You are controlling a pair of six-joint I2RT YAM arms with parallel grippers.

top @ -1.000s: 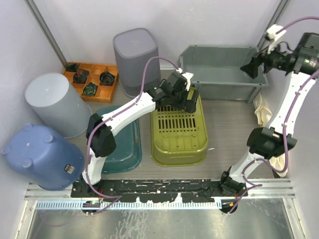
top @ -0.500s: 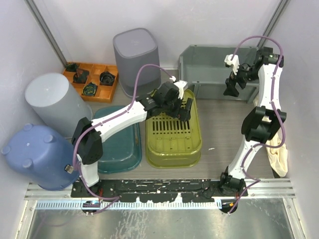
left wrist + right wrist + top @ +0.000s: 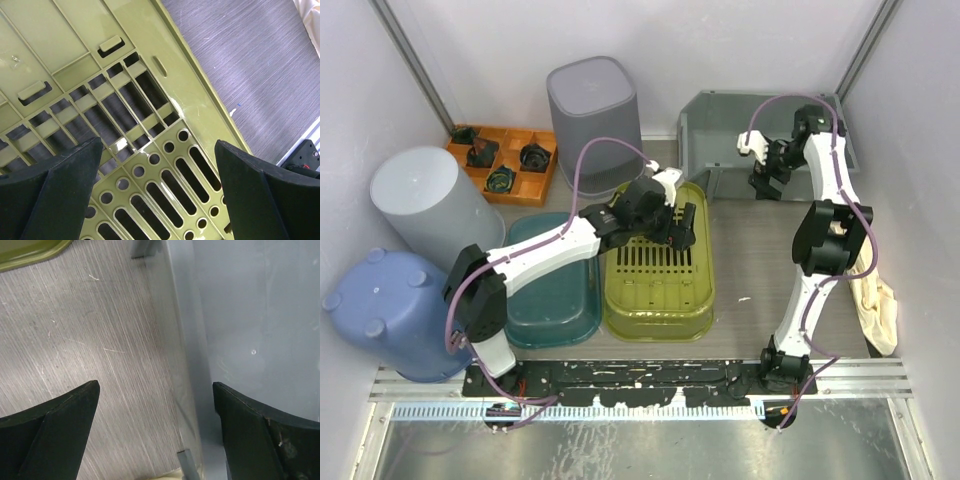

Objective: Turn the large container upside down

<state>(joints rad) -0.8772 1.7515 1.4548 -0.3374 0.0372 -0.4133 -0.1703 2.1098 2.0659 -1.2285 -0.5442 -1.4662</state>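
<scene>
As the top view looks down on the table, the large grey container (image 3: 715, 130) stands upright and open at the far right corner. The right gripper (image 3: 763, 178) is at its near wall with the fingers spread apart. The left gripper (image 3: 678, 228), also released, hovers over the far end of an olive slotted basket (image 3: 660, 290), which lies bottom up in the middle of the table. A teal tub (image 3: 555, 295) lies just beside the basket. Along the left edge are a blue bucket (image 3: 390, 310), a pale grey bucket (image 3: 420, 205) and an orange tray (image 3: 510, 165).

From the left wrist, the left gripper (image 3: 157, 165) is wide open above the ribbed bottom of the basket (image 3: 75, 40) and holds nothing.

From the right wrist, the right gripper (image 3: 155, 390) is open across the wall of the container (image 3: 250, 315): one finger is over the table (image 3: 75, 315), the other over the inside. I cannot tell if they touch the wall.
</scene>
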